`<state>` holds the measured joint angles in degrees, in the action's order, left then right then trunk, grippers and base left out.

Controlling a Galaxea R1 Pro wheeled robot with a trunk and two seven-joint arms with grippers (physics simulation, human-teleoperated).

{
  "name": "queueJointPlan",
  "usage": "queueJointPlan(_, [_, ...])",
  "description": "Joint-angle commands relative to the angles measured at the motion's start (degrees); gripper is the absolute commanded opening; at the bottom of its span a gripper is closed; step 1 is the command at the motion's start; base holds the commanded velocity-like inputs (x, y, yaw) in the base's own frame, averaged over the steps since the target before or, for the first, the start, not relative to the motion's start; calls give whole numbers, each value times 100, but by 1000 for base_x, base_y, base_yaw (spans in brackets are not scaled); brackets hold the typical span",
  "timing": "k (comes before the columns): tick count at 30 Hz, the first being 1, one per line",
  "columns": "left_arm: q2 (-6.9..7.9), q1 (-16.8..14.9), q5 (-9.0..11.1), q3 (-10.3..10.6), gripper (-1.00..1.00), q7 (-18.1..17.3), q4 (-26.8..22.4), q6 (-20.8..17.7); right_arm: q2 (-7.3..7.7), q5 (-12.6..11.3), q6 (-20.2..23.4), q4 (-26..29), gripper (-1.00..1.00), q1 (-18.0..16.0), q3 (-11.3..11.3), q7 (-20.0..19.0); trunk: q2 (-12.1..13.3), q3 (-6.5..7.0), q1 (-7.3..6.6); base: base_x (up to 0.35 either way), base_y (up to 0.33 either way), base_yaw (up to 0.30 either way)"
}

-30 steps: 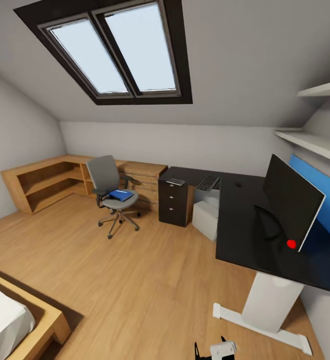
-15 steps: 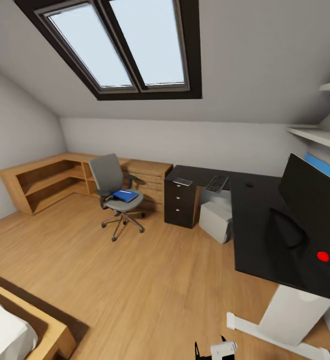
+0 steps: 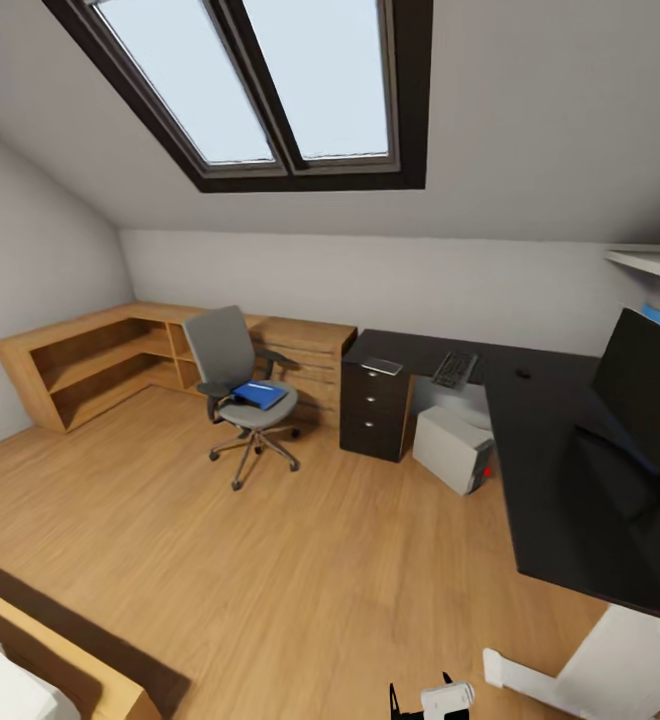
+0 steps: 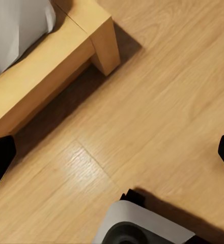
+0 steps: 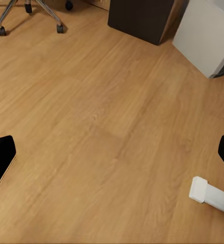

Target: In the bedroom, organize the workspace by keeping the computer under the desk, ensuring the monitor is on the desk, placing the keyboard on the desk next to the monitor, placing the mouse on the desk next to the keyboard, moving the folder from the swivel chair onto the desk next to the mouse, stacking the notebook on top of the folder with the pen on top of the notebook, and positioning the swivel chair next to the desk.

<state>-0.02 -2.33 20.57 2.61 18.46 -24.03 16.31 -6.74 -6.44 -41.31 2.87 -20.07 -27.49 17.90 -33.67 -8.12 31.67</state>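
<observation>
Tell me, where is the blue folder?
In the head view, the folder lies on the chair's seat, left of the desk's drawer unit and before the wooden cabinets.

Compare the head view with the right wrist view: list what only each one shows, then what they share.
Head view alone: the skylight, the blue folder lying on the swivel chair's seat, the keyboard and monitor on the desk, and the light-wood cabinets.

Right wrist view alone: a close view of the right gripper, its dark fingertips wide apart over bare floor.

Both: the plank floor, the swivel chair (just its caster base from the wrist), the dark drawer unit, the white computer and the desk's white foot.
</observation>
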Motion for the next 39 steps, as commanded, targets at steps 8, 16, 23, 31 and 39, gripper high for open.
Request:
queueJointPlan(8, [2, -4, 35, 29, 100, 26, 3, 21, 3, -59, -26, -6, 100, -6, -42, 10, -8, -2, 5, 289, 210, -29])
queueJointPlan(16, [1, -4, 35, 29, 100, 26, 3, 21, 6, -59, -26, -6, 100, -6, -38, 8, -8, 44, 5, 289, 209, -153])
queueJointPlan(23, [-5, -4, 35, 29, 100, 26, 3, 20, 6, -59, -26, -6, 100, -6, -38, 9, -8, 89, 5, 289, 210, -187])
queueJointPlan(31, [-7, -4, 35, 29, 100, 26, 3, 21, 6, -67, -21, -6, 100, -6, -29, 12, -8, 131, 5, 185, 114, -241])
queueJointPlan(39, [-7, -4, 35, 29, 100, 26, 3, 20, 6, -68, -18, -6, 100, -6, -29, 12, -8, 164, 5, 78, 5, -269])
